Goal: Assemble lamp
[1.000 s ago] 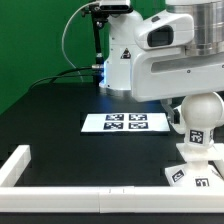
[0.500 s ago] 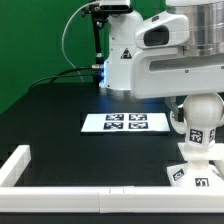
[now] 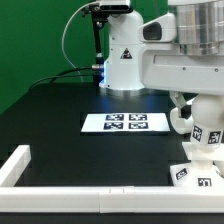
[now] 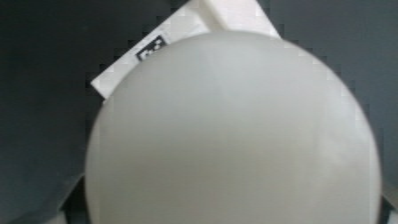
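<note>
A smooth white rounded bulb [image 4: 222, 140] fills almost the whole wrist view, very close to the camera. Behind it shows a corner of the angular white lamp base [image 4: 192, 38] with a tag. In the exterior view my gripper [image 3: 203, 135] is at the right edge, directly over the base [image 3: 195, 175], which stands by the front rail. It holds the bulb [image 3: 201, 152] upright in the base's socket. One of my fingers shows at the bulb's upper left; the other is hidden by the bulb. The shade shows partly, behind the bulb and finger.
The marker board [image 3: 124, 123] lies mid-table, to the exterior view's left of the base. A white border rail [image 3: 70, 192] runs along the front with a corner piece [image 3: 14, 165] at the left. The arm's pedestal [image 3: 125, 60] stands at the back.
The arm and the bulb have shifted a little toward the exterior view's right over the base. The base has shifted slightly right; the marker board has not moved.
</note>
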`<state>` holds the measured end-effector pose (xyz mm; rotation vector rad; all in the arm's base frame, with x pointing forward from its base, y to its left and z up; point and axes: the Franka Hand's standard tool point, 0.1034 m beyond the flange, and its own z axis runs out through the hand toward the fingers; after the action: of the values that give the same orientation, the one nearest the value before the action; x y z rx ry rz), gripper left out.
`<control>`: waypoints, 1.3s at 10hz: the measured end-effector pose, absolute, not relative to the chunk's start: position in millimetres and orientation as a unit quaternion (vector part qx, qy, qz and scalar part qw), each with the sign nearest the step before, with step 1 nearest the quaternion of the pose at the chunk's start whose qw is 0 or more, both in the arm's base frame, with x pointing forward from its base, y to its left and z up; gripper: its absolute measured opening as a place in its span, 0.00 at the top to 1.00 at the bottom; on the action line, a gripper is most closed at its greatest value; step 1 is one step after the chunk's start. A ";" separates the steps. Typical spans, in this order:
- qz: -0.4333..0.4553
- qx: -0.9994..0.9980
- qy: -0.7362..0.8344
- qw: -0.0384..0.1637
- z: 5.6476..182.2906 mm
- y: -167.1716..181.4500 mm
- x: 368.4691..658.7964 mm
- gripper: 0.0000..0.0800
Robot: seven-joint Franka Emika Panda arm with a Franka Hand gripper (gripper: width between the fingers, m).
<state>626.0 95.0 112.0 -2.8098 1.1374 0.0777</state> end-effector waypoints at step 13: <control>-0.016 -0.962 0.262 0.075 126.2 93.9 631.2 0.13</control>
<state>631.2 93.9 126.2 -2.8858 0.7863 -0.0471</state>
